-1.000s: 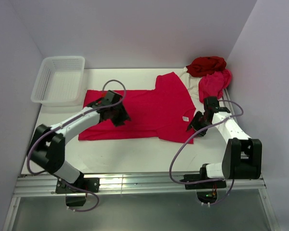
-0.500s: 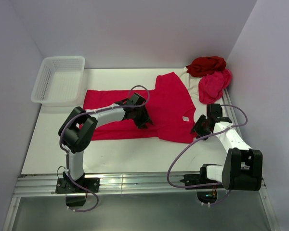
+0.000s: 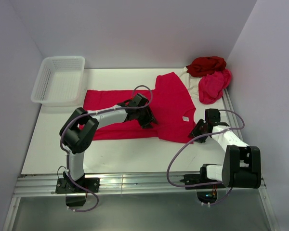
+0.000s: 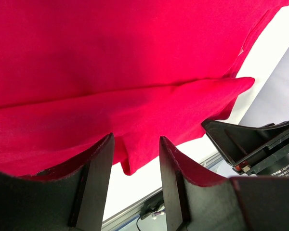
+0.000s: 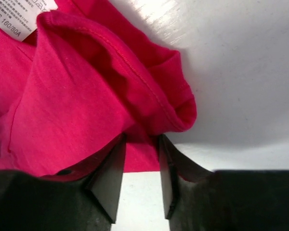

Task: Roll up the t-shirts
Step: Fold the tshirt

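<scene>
The crimson t-shirt (image 3: 171, 98) lies spread flat across the middle of the counter (image 3: 135, 154). Its long axis runs left to right in the overhead view, with the hem toward the basket (image 3: 60, 79) at upper left and the collar, with its size label (image 3: 185, 118), at the right. My left tool (image 3: 148, 119) hangs over the shirt's lower edge near mid-body, jaws about half apart with nothing between them; the cloth edge shows through the gap. My right tool (image 3: 198, 129) sits at the collar end, jaws narrow about a stitched fold, though I cannot tell whether they pinch it or only straddle it. That end is nearer my right arm, so I judge the roll would run along the long axis, from right toward left. The other t-shirts (image 3: 209, 72) are heaped at upper right, well apart from both tools.
</scene>
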You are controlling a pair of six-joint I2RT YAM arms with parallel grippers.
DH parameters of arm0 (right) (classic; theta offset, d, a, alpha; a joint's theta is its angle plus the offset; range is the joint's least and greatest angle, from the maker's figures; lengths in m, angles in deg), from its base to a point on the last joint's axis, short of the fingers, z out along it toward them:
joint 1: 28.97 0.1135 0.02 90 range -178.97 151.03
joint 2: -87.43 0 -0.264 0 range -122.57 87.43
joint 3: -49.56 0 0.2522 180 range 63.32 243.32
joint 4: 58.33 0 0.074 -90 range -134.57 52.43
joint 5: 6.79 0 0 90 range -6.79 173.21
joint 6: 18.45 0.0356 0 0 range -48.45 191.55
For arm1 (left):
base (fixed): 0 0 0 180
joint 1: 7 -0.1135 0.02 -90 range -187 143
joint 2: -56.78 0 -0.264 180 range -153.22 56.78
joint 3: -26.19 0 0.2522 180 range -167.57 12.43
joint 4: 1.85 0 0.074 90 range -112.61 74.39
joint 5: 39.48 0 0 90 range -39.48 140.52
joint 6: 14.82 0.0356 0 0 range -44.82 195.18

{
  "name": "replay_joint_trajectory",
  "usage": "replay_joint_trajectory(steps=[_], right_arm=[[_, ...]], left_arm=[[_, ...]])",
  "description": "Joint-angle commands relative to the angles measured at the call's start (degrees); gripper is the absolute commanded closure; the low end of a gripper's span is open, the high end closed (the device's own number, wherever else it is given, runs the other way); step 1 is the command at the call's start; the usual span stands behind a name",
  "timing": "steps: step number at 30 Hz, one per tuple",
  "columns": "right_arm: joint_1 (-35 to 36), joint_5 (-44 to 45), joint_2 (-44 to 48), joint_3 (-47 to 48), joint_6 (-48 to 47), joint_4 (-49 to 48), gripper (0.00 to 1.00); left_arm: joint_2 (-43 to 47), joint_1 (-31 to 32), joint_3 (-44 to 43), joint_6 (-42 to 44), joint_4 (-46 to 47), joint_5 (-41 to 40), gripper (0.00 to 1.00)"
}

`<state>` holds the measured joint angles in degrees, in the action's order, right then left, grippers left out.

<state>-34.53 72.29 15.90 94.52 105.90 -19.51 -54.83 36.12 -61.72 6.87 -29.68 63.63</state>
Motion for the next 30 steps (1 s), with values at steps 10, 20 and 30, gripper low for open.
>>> replay_joint_trajectory(steps=[10, 20, 30], right_arm=[[-0.2, -4.1, 1.3, 2.4, 1.9, 2.1, 1.0], [-0.3, -12.5, -7.6, 15.2, 8.1, 11.4, 1.0], [-0.5, -18.5, -13.6, 21.9, 15.1, 8.4, 1.0]], left_arm=[[1.0, 0.2, -0.6, -0.2, 0.6, 0.2, 0.53], [1.7, 0.3, -2.3, 0.3, -1.6, -1.2, 0.53], [2.6, 0.3, -2.9, 0.4, -2.5, -2.0, 0.53]])
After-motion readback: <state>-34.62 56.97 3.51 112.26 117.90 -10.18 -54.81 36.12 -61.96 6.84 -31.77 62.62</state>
